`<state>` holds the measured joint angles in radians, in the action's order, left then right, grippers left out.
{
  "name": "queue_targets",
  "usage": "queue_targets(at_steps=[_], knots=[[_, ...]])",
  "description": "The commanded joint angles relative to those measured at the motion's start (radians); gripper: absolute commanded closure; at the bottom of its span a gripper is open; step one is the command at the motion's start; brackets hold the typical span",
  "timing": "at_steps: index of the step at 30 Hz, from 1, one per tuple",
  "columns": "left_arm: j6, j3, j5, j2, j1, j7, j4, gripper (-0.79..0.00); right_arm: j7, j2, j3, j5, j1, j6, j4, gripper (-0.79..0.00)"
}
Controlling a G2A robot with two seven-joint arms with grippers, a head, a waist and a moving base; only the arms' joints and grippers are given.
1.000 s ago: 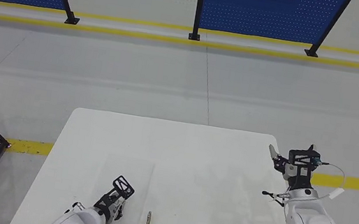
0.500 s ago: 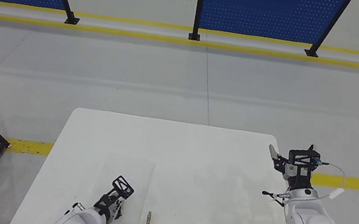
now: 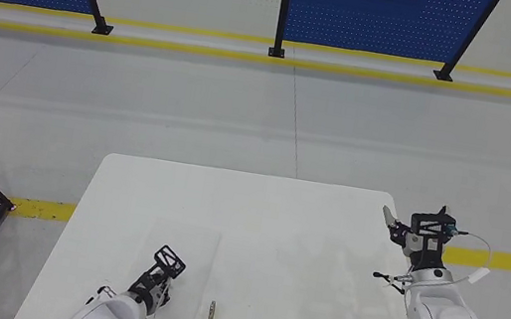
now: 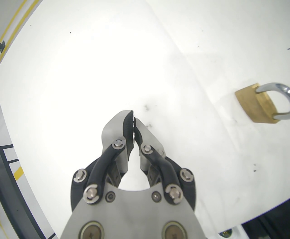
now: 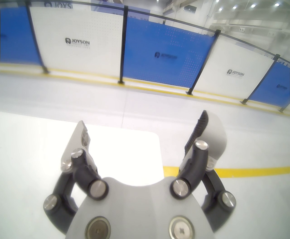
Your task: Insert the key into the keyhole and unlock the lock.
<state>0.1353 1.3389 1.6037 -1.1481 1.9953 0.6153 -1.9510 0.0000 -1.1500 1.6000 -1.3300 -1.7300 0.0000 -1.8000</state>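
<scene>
Nearest, by the table's front edge: left gripper (image 3: 160,270) low over the white table (image 3: 294,236), fingers (image 4: 117,126) pressed together at the tips. Nipped between the ribbed pads, a thin silver piece (image 4: 134,135); too little showing to tell whether it is the key. Just beside that gripper, on the side toward the other arm and apart from it: brass padlock (image 4: 258,106) standing upright on the tabletop, steel shackle (image 4: 279,89) pointing up, both legs entering the body. Same padlock (image 3: 211,311) close to the front edge in the top view. Farther back, at the table's right edge near its far corner: right gripper (image 5: 142,122) spread wide, holding nothing, well apart from the padlock. Beyond the table, grey floor with a yellow line (image 3: 251,58), then a blue and white fence (image 3: 389,15).
</scene>
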Motion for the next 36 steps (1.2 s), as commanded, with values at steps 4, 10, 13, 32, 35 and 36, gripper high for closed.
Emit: queue_targets(at_steps=[4, 10, 13, 32, 35, 36], knots=[[0.002, 0.052, -0.067, 0.003, 0.025, -0.064, -0.04, 0.0, 0.0, 0.0, 0.0, 0.0, 0.0, 0.0, 0.0, -0.785], [0.084, 0.161, -0.23, 0.011, 0.085, -0.246, -0.106, 0.0, 0.0, 0.0, 0.0, 0.0, 0.0, 0.0, 0.0, -0.785], [0.195, 0.226, -0.322, 0.018, 0.128, -0.362, -0.12, 0.0, 0.0, 0.0, 0.0, 0.0, 0.0, 0.0, 0.0, -0.785], [0.675, 0.416, -0.531, 0.043, 0.142, -0.765, 0.049, 0.0, 0.08, -0.002, -0.124, -0.099, -0.092, -0.125, -0.106, -0.785], [0.675, 0.416, -0.531, 0.043, 0.142, -0.765, 0.049, 0.0, 0.125, -0.002, -0.22, -0.172, -0.153, -0.194, -0.157, -0.785], [0.675, 0.416, -0.531, 0.043, 0.142, -0.765, 0.049, 0.0, 0.137, -0.003, -0.257, -0.21, -0.169, -0.211, -0.168, -0.785]])
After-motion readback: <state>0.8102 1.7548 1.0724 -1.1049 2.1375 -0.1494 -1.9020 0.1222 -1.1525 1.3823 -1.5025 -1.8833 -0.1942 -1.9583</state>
